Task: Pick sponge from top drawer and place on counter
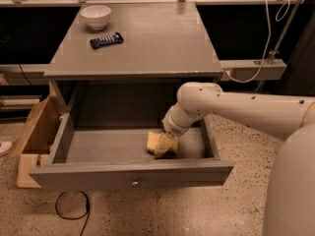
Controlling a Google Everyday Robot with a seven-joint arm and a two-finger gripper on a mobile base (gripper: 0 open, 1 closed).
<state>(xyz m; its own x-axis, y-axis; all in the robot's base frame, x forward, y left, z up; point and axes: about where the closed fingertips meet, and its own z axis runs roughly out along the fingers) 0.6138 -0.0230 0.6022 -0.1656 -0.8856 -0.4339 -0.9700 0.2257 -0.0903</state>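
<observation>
Down in the open top drawer [133,173], below the front edge of the counter [157,43] near its right corner, the gripper [166,145] touches the sponge [152,140]; its hold cannot be told.

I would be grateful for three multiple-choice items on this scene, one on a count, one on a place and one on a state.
1. How many things lie on the counter?
A none
B two
C five

2. Where is the sponge?
A on the counter
B in the top drawer, right of middle
C held up in the air

3. The top drawer is:
A shut
B pulled open
C lifted out

Answers:
1 B: only a white bowl and a black snack bar lie there.
2 B: the sponge lies on the drawer's bottom, with the gripper down at it.
3 B: its inside shows, out from under the counter.
</observation>
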